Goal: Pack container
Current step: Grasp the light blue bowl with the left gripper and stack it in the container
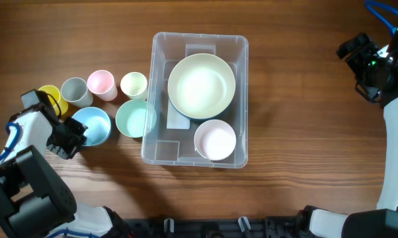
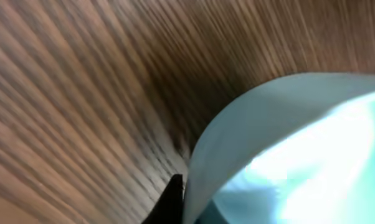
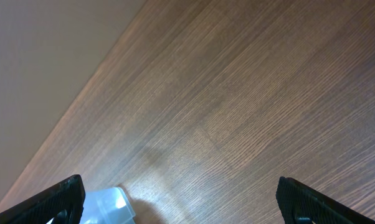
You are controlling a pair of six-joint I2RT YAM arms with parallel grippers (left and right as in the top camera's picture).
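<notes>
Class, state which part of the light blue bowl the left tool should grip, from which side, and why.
Pinch the rim of the light blue bowl on the edge facing the left tool, descending from above. It stands upright and open, too wide to span, and the green bowl crowds its far side.

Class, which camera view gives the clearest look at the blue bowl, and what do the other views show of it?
The overhead view: nearly the whole blue bowl shows, outside the container. The left wrist view shows only a blurred close stretch of its rim. The right wrist view misses it.
</notes>
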